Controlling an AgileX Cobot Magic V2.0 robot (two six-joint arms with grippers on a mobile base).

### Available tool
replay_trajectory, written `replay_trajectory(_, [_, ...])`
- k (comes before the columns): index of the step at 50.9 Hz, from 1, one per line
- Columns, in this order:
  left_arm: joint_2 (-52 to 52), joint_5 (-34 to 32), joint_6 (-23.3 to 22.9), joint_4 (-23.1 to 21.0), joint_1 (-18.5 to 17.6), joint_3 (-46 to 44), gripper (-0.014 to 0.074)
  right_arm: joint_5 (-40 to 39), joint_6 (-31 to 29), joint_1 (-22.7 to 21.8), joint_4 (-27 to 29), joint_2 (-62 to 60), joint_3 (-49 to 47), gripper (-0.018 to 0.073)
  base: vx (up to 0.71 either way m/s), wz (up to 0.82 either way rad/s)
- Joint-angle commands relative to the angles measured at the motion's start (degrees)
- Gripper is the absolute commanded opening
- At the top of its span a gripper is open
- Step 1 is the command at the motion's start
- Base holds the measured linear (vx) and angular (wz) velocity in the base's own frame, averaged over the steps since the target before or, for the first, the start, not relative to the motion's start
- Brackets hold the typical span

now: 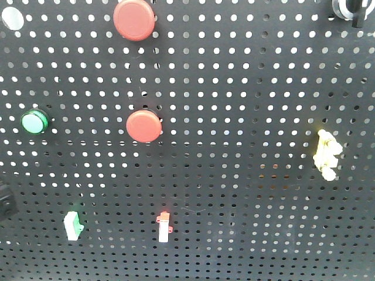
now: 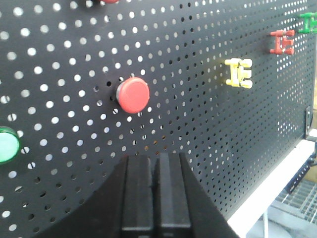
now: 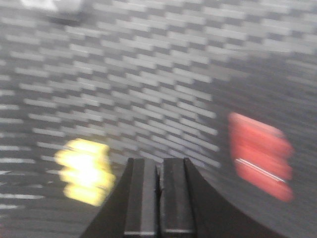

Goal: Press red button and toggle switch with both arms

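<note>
In the front view only a bit of the left arm shows, at the left edge. The red button point(image 1: 133, 19) sits on the black pegboard point(image 1: 246, 88) at 12 o'clock, a little left of centre and cut by the top edge. The toggle switch point(image 1: 347, 9) is jammed into the 1 o'clock corner, only partly in frame. The smaller red button point(image 1: 143, 126) lies near the middle, with the green button point(image 1: 35, 122) at 9 o'clock and the pale yellow clip point(image 1: 326, 154) at 3 o'clock. In the left wrist view the left gripper point(image 2: 154, 161) rises from 6 o'clock with its fingers pressed together and holding nothing. It is lined up just below the collared smaller red button, apart from it, while a red sliver at 12 o'clock is probably the true target. The left arm should therefore carry on up past the collared button and meet the wider matte face squarely with its closed tips. The right wrist view is badly blurred. The right gripper point(image 3: 159, 163) is also closed and empty at 6 o'clock, with a yellow smear point(image 3: 84, 171) at 8 o'clock and a red smear point(image 3: 260, 156) at 4 o'clock. The toggle switch cannot be made out there. That arm would do well to get the silver-ringed knob in sight first, then nudge its short lever from the side rather than push it head-on.
</note>
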Motion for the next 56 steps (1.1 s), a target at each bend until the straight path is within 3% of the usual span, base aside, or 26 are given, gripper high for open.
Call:
replay_trajectory(1, [0.2,-4.0,-0.6,-2.0,0.1,-1.6,0.0001,-2.8,-13.8,3.6,12.8,4.7,-4.9,0.0000,0.00,0.00])
replay_trajectory(11, [0.2,-4.0,-0.6,-2.0,0.1,-1.6,0.0001,-1.8,-33.6,10.2,32.1,13.1,-11.8,0.0000,0.00,0.00])
replay_trajectory(18, [0.2,-4.0,-0.6,-2.0,0.1,-1.6,0.0001,-1.1,-40.9,12.0,38.2,18.3,-17.6,0.0000,0.00,0.00])
replay_trajectory(32, [0.2,-4.0,-0.5,-2.0,0.1,-1.6,0.0001,0.0,-42.1,12.0,38.8,26.3,-25.2,0.0000,0.00,0.00])
replay_trajectory(56, [0.2,-4.0,-0.5,-2.0,0.1,-1.6,0.0001,-7.5,-42.6,12.0,37.2,27.2,-25.7,0.0000,0.00,0.00])
